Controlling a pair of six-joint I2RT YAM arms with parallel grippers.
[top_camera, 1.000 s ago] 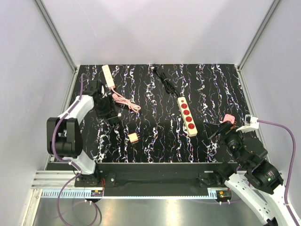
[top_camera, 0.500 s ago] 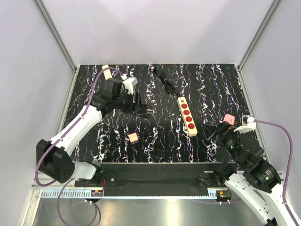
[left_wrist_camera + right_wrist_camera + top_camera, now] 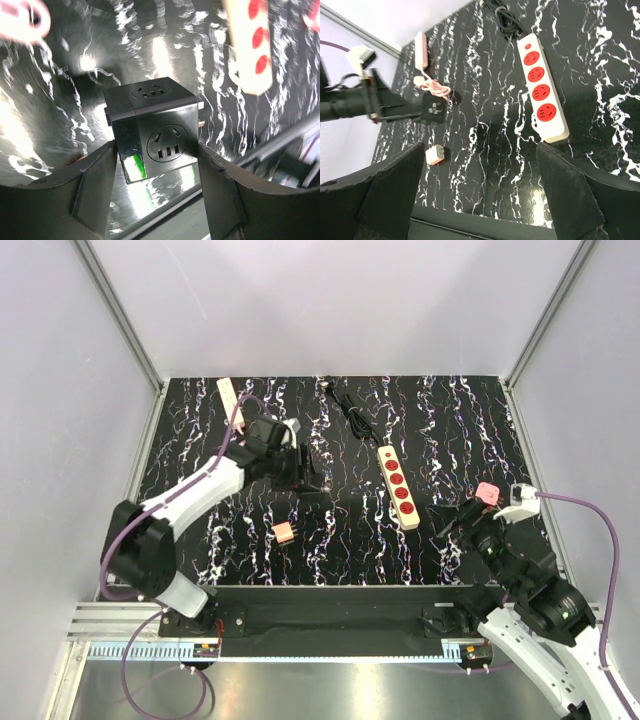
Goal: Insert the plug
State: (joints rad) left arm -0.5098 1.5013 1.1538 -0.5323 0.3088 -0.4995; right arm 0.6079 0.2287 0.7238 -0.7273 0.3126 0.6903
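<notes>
Aloft, left pincer [image 3: 157, 200] clamped on black socket cube [image 3: 152, 127]; right pincer [image 3: 480, 200] wide, empty, near table's right edge.

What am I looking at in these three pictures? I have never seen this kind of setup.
Two robot arms are bolted at the near edge of a black marbled table. The wide picture comes from a fixed camera above and behind them; the other two come from small cameras on each wrist, so the dark shapes at their lower edges are that arm's own fingers.

The left hand is shut on a black cube adapter and holds it above the table. The right hand is open and holds nothing.

On the table lie a cream power strip with red sockets, its black cord, a white strip with a pink cable, and a small pink and white plug.
</notes>
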